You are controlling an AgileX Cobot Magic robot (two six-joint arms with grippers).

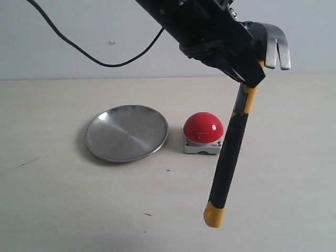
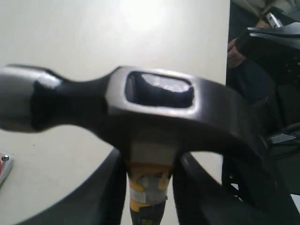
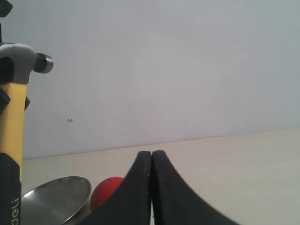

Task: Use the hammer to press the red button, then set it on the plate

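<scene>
The hammer [image 1: 231, 152] hangs above the table, handle down and slightly tilted, with its yellow end low at the front and the claw head up at the right. My left gripper [image 1: 251, 67] reaches across from the upper left and is shut on the hammer's neck just below the head. In the left wrist view the dark head [image 2: 154, 108] fills the frame, and the left gripper [image 2: 150, 192] has a finger on each side of the yellow neck. The red button [image 1: 203, 127] sits left of the handle, and the plate [image 1: 126, 132] lies further left. My right gripper [image 3: 152, 157] is shut and empty. To its left are the hammer [image 3: 11, 122], button [image 3: 105, 191] and plate [image 3: 51, 197].
A black cable [image 1: 105, 63] droops across the pale wall behind the table. The table's far edge meets that wall. Dark equipment [image 2: 262, 93] stands beyond the table's side edge in the left wrist view.
</scene>
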